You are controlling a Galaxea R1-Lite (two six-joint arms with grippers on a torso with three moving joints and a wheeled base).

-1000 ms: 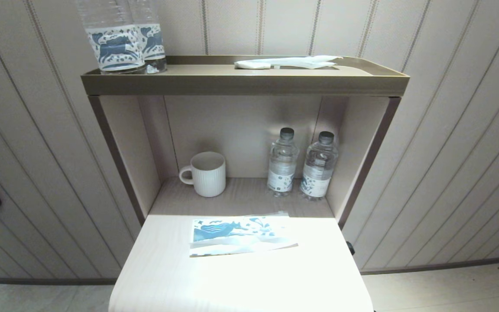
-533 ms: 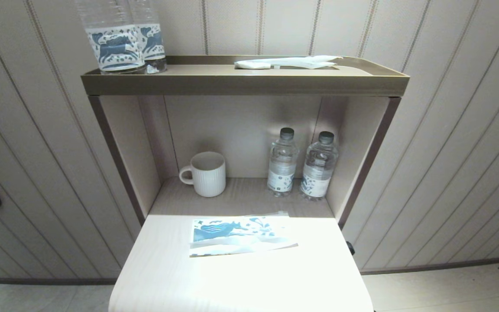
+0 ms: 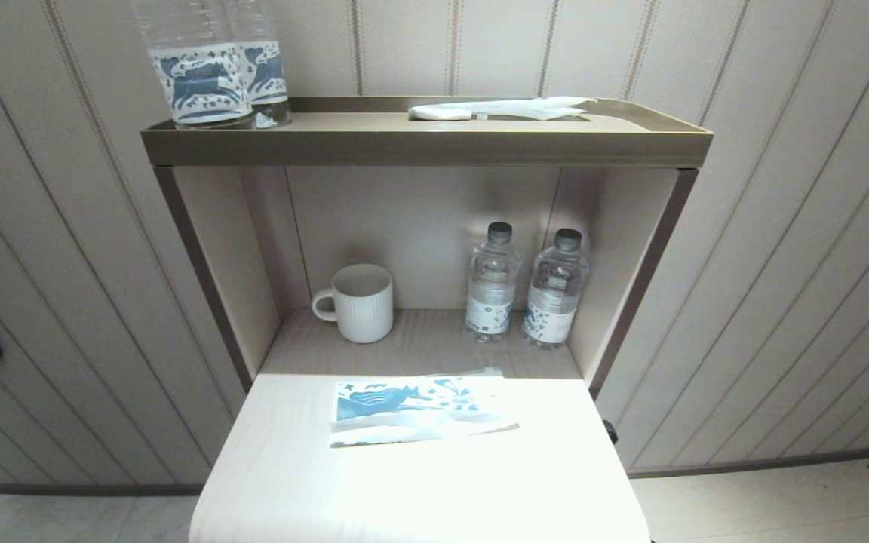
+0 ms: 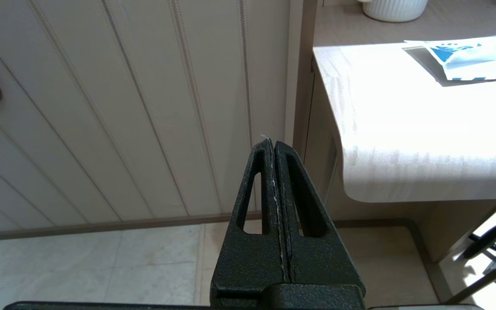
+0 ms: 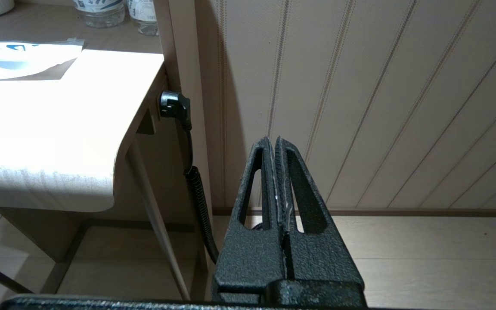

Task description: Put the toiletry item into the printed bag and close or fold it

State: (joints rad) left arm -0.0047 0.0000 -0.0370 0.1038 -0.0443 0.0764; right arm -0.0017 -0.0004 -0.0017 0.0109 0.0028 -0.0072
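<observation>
Although the head view shows the whole stand, neither arm appears in it; the printed bag [image 3: 419,411] lies flat in the middle of the frame, on the pale table [image 3: 291,483], white with a dark blue horse and small blue marks, and its near edge is washed out by strong light. On the top shelf [image 3: 419,147], at the upper right of centre, a thin white long thing [image 3: 502,109] rests, but I cannot tell whether it is the toothbrush or a packet. Two labelled bottles [image 3: 212,72] at the upper left are cut off by the frame edge; a white mug [image 3: 359,303] and two small bottles [image 3: 525,290] stand in the niche below. In the left wrist view the left gripper [image 4: 273,143] hangs beside the table, in the lower centre of the frame, jaws pressed together and holding nothing; only a corner of the bag shows at the upper right. In the right wrist view the right gripper [image 5: 273,140] is likewise closed and empty, at the lower centre, and a black plug with cable [image 5: 179,110], barely seen in the head view, hangs under the table edge.
</observation>
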